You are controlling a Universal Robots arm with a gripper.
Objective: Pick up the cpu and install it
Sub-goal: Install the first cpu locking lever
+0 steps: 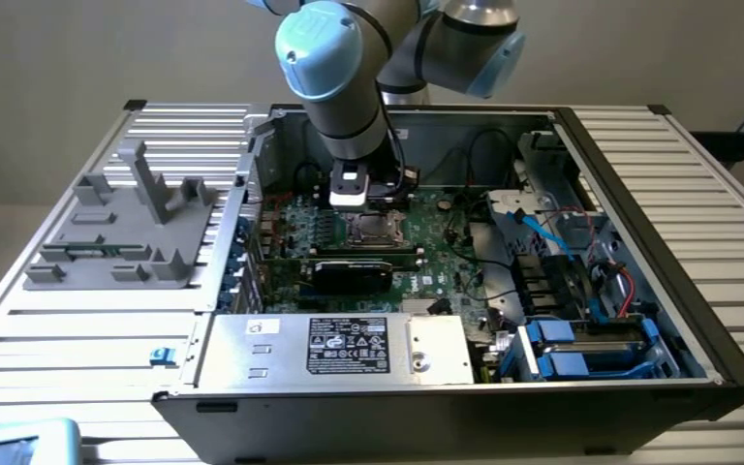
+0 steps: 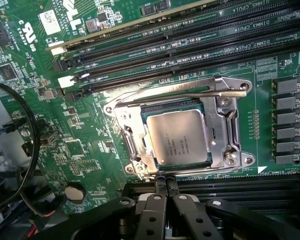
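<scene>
Reading DIMM3_CPU1 beside cpu, claw shut.

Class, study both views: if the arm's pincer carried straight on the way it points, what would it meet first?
Probably the cpu seated in its metal socket frame on the motherboard. The shut pincer hangs near the frame's edge, so depth leaves frame-first possible.

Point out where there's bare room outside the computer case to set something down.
Free: the slatted table in front of the grey fixture, and the exterior view's right strip beside the case. Crowded: inside the case, around the cpu, below the shut claw.
</scene>
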